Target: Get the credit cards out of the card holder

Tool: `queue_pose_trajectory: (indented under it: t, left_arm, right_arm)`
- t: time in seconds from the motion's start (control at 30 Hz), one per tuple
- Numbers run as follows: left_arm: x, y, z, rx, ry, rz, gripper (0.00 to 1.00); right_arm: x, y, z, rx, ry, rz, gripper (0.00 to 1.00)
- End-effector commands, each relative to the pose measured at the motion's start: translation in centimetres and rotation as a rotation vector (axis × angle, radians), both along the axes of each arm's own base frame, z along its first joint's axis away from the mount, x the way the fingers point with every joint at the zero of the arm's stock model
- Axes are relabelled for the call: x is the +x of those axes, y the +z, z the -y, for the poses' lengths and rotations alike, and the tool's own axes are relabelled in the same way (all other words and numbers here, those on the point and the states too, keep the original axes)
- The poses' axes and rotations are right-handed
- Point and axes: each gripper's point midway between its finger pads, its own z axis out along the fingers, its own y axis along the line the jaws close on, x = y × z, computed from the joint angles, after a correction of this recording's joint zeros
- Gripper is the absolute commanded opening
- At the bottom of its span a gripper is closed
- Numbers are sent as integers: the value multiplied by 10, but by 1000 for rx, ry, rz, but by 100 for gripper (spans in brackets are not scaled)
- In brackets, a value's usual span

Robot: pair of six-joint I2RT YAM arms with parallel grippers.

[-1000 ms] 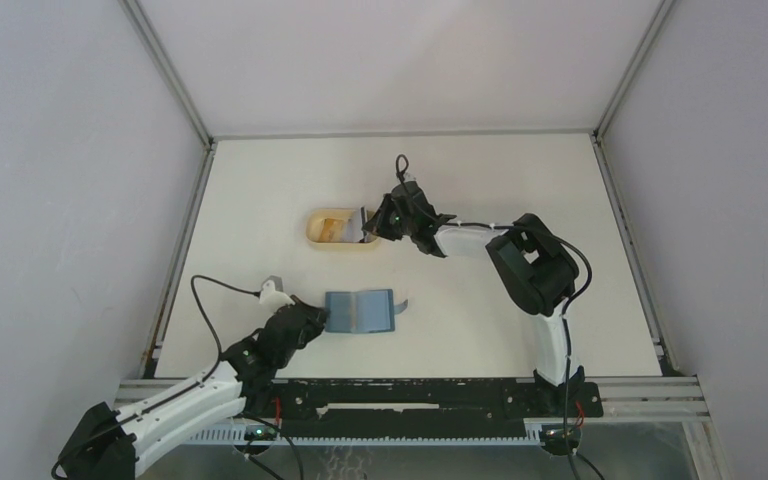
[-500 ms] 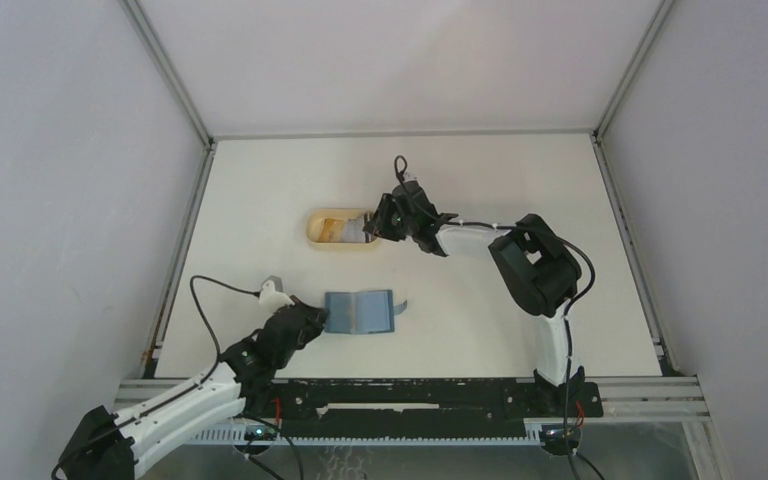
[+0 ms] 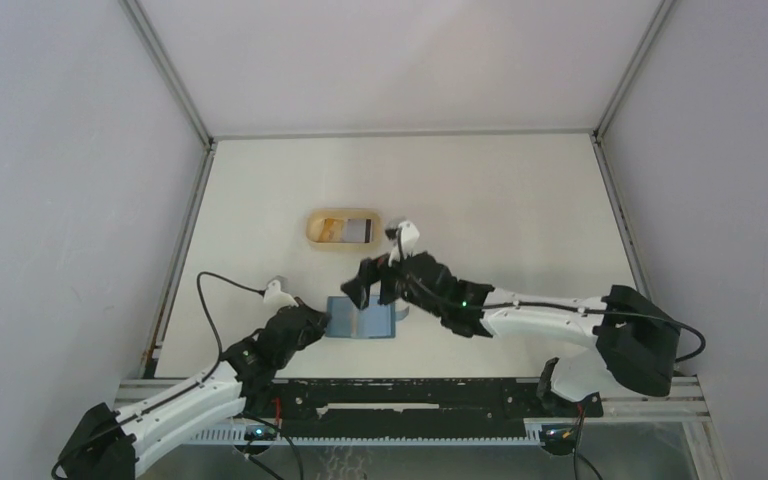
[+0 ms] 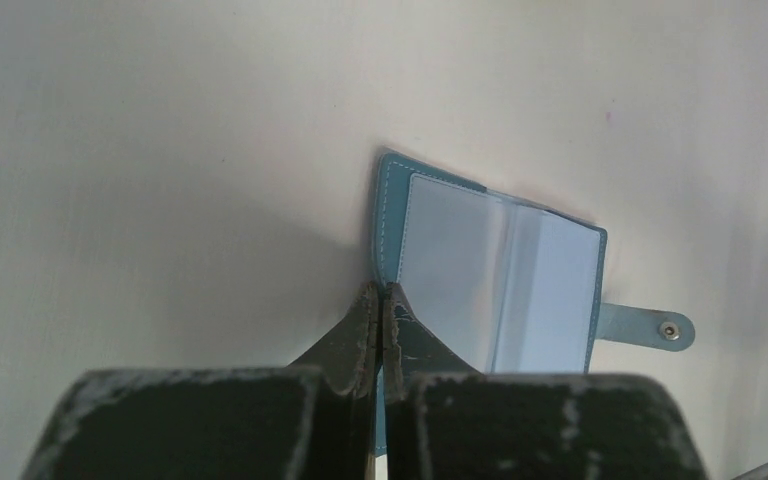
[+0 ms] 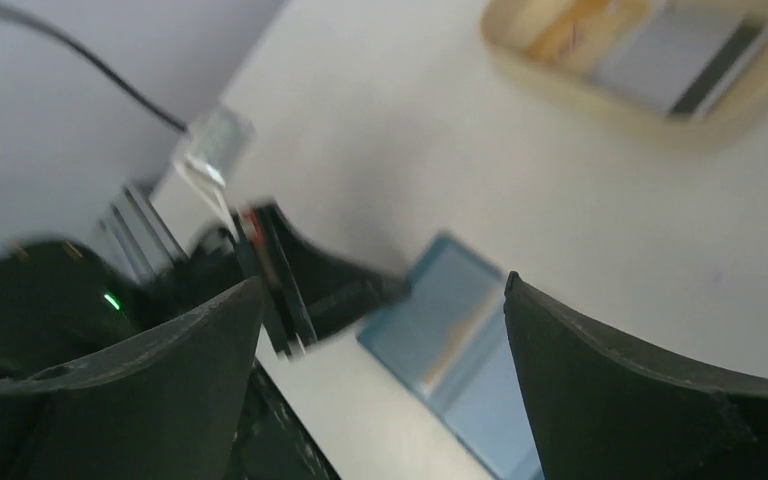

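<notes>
The table [image 3: 260,200] carries everything. The right gripper [image 3: 372,288] hangs over the card holder [image 3: 365,318], its jaws spread wide and empty. The left gripper [image 3: 320,322] has its jaws pinched on the holder's left cover edge. The holder lies open near the table's near edge, left of centre. Farther back, a tan dish [image 3: 342,242] holds credit cards [image 3: 358,229]. I'd lower squarely onto one pocket's mouth while the left keeps the cover flat.

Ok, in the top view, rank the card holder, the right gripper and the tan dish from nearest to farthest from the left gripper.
1. card holder: clamped at its left edge by the left gripper.
2. right gripper: open, hovering just beyond the holder.
3. tan dish: farthest back, with credit cards inside.
</notes>
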Motion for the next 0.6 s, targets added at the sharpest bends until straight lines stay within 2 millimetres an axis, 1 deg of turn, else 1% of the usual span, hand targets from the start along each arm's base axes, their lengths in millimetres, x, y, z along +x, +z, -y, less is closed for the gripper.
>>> queue_pose_trajectory:
  t: [0.0,0.1,0.13,0.23,0.3,0.47,0.57]
  left_arm:
    - [-4,-2,6,51,-70,-19,0]
    - [0,9,12,56,-91,-14,0]
    - [2,14,14,53,-92,-8,0]
    - [4,23,17,41,-92,1,0]
    - [3,27,18,29,-91,4,0]
    - [2,33,18,14,-80,5,0]
    - [1,37,21,1,-83,9,0]
  right_arm:
    - [-19,-64,9,-85,-48,-52,97]
    - [-25,-93,4,-113,-35,-108,97]
    - [-25,-100,4,-118,-40,-121,97]
    - [-22,-115,8,-122,-64,-154,97]
    - [-21,-130,11,-134,-71,-192,98]
    - [-21,-152,14,-127,-65,-271,97]
    - [-22,-161,14,-127,-56,-304,97]
